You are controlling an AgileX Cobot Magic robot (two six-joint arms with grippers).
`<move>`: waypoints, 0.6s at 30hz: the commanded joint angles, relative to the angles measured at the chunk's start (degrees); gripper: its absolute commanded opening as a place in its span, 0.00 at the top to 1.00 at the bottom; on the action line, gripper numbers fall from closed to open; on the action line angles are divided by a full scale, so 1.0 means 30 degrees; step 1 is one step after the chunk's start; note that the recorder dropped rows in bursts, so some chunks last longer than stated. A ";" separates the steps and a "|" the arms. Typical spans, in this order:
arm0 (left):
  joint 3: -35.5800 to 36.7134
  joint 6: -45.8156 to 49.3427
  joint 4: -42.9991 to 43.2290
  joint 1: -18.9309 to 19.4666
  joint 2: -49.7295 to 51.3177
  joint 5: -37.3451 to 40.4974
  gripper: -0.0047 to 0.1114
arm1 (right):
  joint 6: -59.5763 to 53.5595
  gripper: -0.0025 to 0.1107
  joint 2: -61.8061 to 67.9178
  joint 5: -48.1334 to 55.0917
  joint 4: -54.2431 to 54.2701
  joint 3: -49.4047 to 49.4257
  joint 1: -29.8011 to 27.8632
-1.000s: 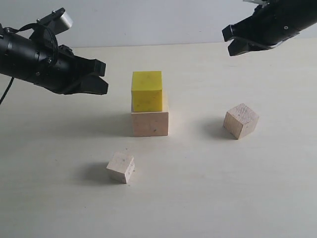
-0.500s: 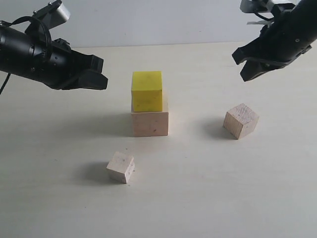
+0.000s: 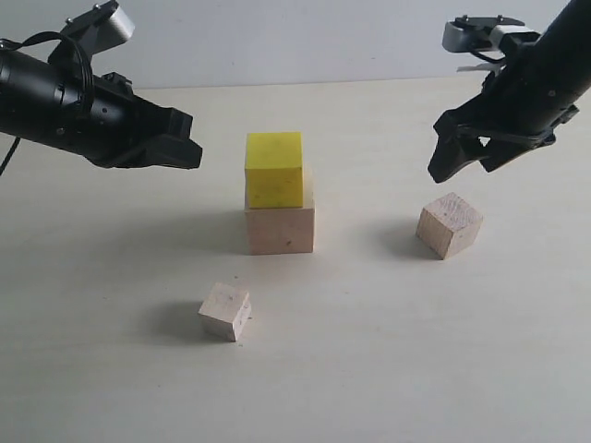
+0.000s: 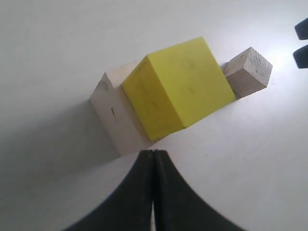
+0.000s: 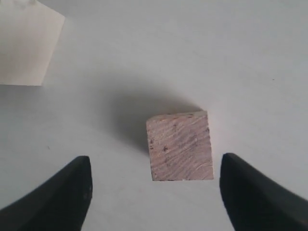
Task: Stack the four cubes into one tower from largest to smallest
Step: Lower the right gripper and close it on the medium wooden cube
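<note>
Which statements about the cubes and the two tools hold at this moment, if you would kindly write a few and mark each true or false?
1. The yellow cube rests on the large wooden cube. True.
2. The right tool is shut on the medium wooden cube. False: its jaws stand wide open above that cube, which lies on the table untouched.
3. The left tool is shut and holds nothing. True.
4. The small wooden cube sits on top of the yellow cube. False: it lies alone on the table, apart from the stack, and the yellow cube's top is bare.
</note>
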 commanded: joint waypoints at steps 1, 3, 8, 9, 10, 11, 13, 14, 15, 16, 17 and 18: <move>0.0014 0.0107 -0.0063 0.0057 -0.0192 0.0137 0.96 | -0.0008 0.35 0.0963 -0.0274 -0.0053 0.0091 -0.0025; 0.0014 0.0107 -0.0063 0.0057 -0.0192 0.0137 0.96 | -0.0008 0.35 0.1477 -0.0369 -0.0053 0.0091 -0.0025; 0.0014 0.0151 -0.0063 0.0057 -0.0192 0.0133 0.96 | -0.0008 0.35 0.2593 -0.0933 -0.0006 0.0091 -0.0025; 0.0014 0.0151 -0.0063 0.0057 -0.0192 0.0133 0.96 | -0.0008 0.35 0.2766 -0.1080 -0.0006 0.0091 -0.0025; 0.0014 0.0151 -0.0063 0.0057 -0.0192 0.0133 0.96 | -0.0052 0.35 0.2907 -0.1172 -0.0006 0.0091 -0.0025; 0.0014 0.0151 -0.0063 0.0057 -0.0192 0.0133 0.96 | -0.0198 0.35 0.3043 -0.1172 -0.0006 0.0091 -0.0025; 0.0014 0.0151 -0.0063 0.0057 -0.0192 0.0133 0.96 | -0.0376 0.35 0.3206 -0.1172 -0.0006 0.0091 -0.0025; 0.0014 0.0151 -0.0063 0.0057 -0.0192 0.0133 0.96 | -0.0376 0.35 0.3307 -0.1172 -0.0006 0.0091 -0.0025; 0.0014 0.0151 -0.0063 0.0057 -0.0192 0.0133 0.96 | -0.0376 0.35 0.3437 -0.1172 -0.0006 0.0091 -0.0025; 0.0014 0.0151 -0.0063 0.0057 -0.0192 0.0133 0.96 | -0.0469 0.35 0.3507 -0.1172 -0.0006 0.0091 -0.0025; 0.0014 0.0151 -0.0063 0.0057 -0.0192 0.0133 0.96 | -0.0701 0.35 0.3652 -0.1172 0.0034 0.0091 -0.0025; 0.0014 0.0151 -0.0063 0.0057 -0.0192 0.0133 0.96 | -0.0839 0.35 0.3796 -0.1202 0.0140 0.0091 -0.0025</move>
